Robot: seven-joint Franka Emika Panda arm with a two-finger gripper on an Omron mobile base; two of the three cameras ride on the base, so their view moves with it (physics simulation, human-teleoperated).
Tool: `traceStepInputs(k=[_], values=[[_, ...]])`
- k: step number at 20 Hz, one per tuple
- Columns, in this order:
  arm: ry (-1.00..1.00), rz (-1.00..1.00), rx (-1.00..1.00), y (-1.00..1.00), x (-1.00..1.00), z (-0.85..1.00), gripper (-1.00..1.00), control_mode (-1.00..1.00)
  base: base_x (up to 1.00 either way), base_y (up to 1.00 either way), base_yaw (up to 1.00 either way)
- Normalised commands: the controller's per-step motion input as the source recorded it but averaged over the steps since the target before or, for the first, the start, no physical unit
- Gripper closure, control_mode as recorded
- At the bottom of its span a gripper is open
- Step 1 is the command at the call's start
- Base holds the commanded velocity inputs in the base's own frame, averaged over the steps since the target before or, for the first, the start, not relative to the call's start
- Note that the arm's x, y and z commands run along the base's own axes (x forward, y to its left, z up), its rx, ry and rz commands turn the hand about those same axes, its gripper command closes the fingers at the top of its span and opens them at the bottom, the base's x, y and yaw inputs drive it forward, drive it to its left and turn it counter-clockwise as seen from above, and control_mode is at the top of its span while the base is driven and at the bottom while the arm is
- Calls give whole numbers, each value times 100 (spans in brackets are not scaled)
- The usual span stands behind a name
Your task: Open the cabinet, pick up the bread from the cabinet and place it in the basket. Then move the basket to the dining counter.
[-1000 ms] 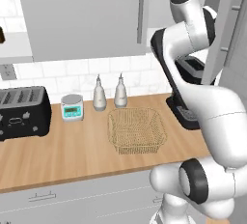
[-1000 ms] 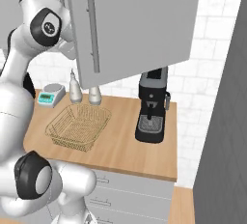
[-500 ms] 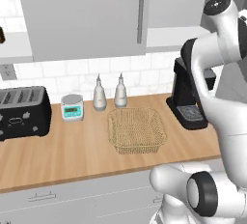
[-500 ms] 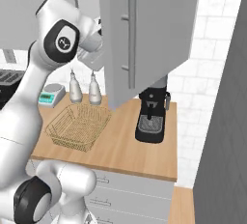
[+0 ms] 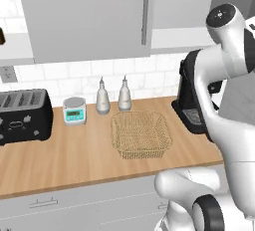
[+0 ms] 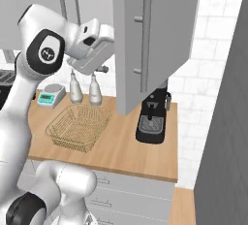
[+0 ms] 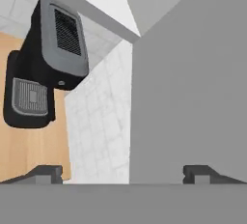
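Both base views look forward and down from behind the arm, sharing the worktop (image 5: 74, 160), basket (image 5: 142, 134) and coffee machine (image 6: 152, 115); hand view sits close beside the open cabinet (image 7: 193, 83) door, above that machine.
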Motion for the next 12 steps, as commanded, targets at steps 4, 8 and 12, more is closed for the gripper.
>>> traceStepInputs(k=[4, 8, 12], values=[[-9, 14, 4, 100, 1, -5, -100, -100, 0, 0, 0], [-2, 26, 19, 97, 32, 3, -100, -100, 0, 0, 0], [0, 31, 34, 73, 33, 6, -100, -100, 0, 0, 0]])
